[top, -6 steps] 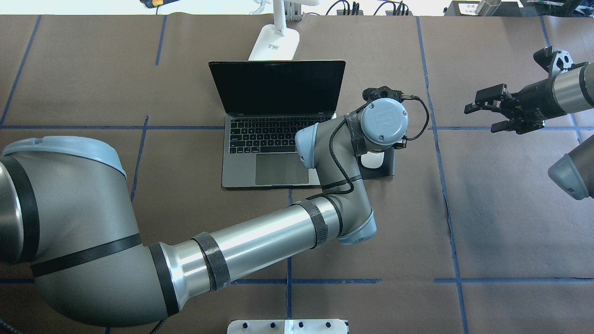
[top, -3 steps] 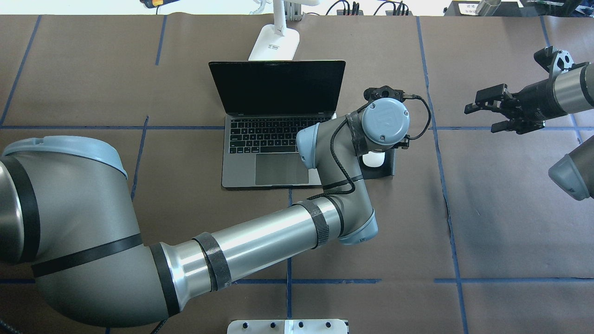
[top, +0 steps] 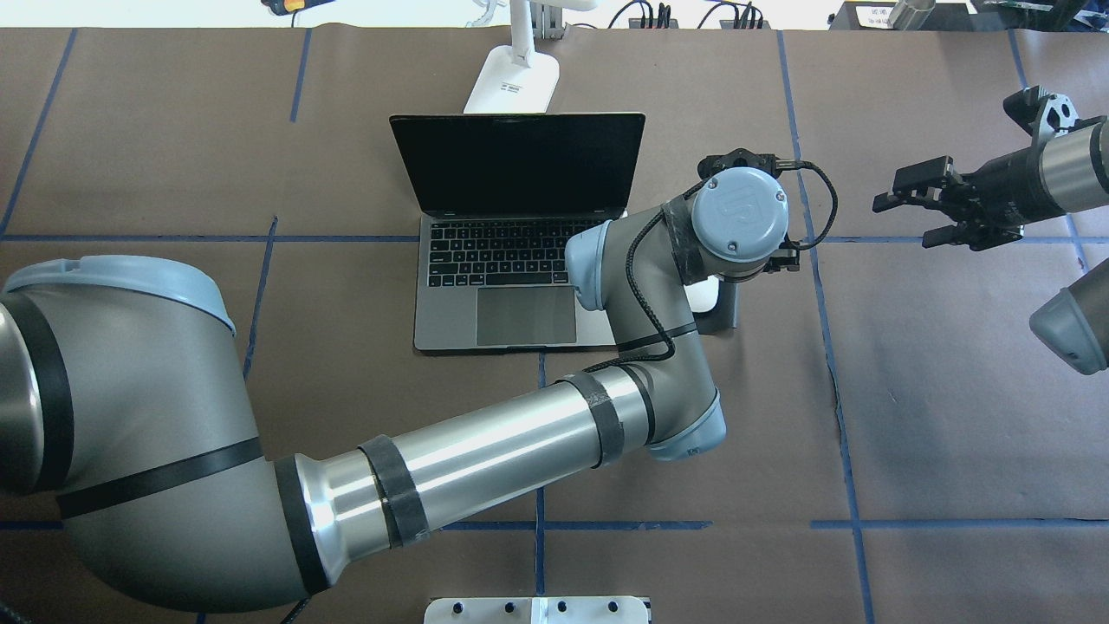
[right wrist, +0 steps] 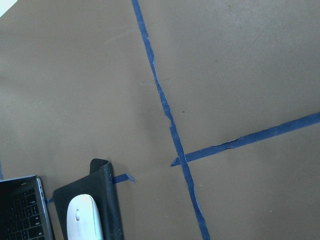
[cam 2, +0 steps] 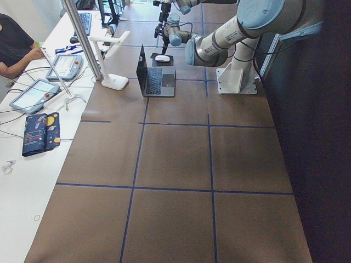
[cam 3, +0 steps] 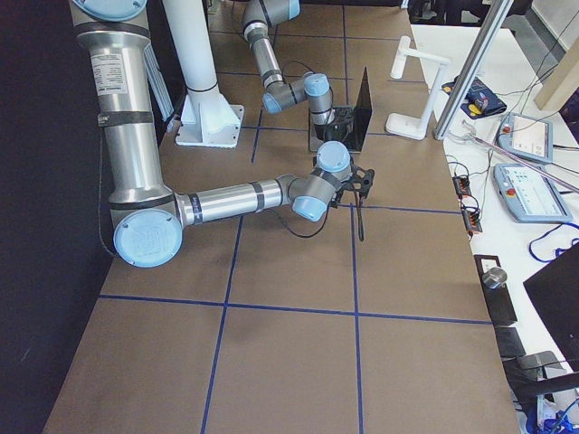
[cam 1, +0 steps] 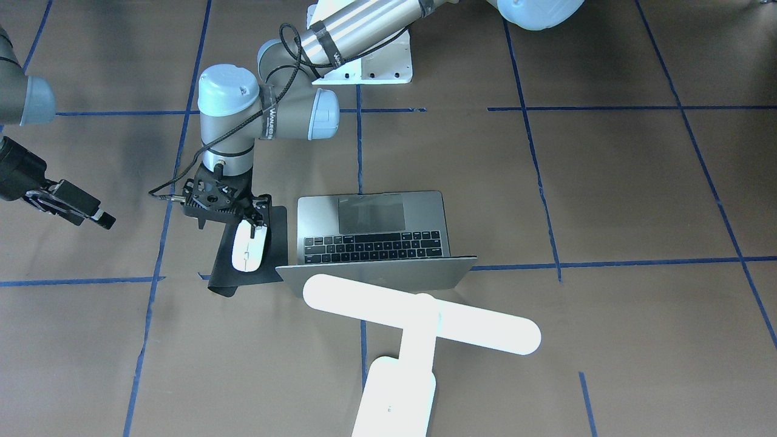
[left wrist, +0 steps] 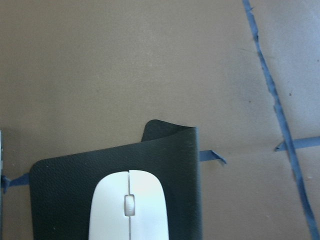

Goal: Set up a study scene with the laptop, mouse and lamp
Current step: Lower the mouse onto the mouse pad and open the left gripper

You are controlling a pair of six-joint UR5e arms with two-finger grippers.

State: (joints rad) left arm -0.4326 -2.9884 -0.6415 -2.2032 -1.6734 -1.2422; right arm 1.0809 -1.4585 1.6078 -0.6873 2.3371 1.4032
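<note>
Brown paper covers the tabletop (top: 953, 390), gridded with blue tape lines.

Mouse (cam 1: 249, 250): white, lying flat on a black mat (cam 1: 277, 240), long axis running from near edge to far edge. One mat corner, on the far side away from the laptop (top: 507, 260), curls up. The mat sits just beside the laptop, on the robot's right of it.

Laptop: open, screen dark, keyboard toward the robot's edge, lid toward the far edge. It sits about mid-length of the tabletop, nearer the far edge than the near one.

Lamp (cam 1: 419, 315): white, upright behind the lid, base by the far edge. The bar reads bright white; one end overlaps the lid's top edge in the front view.

Left claw (cam 1: 252, 217): pointing down, over the mouse's near end, close above it. The claw is spread, but the overhead view hides the fingers under the wrist and the front view is too cluttered, so I cannot tell whether it touches the mouse. Left arm (top: 485, 451) crosses the laptop's near right corner.

Right claw (top: 899, 224): spread, nothing between the fingers. It hangs above the tabletop toward the right end, well apart from the mouse.

White pedestal (top: 537, 609) at the middle of the near edge. Person (cam 2: 13, 44) seated beyond the far edge.
</note>
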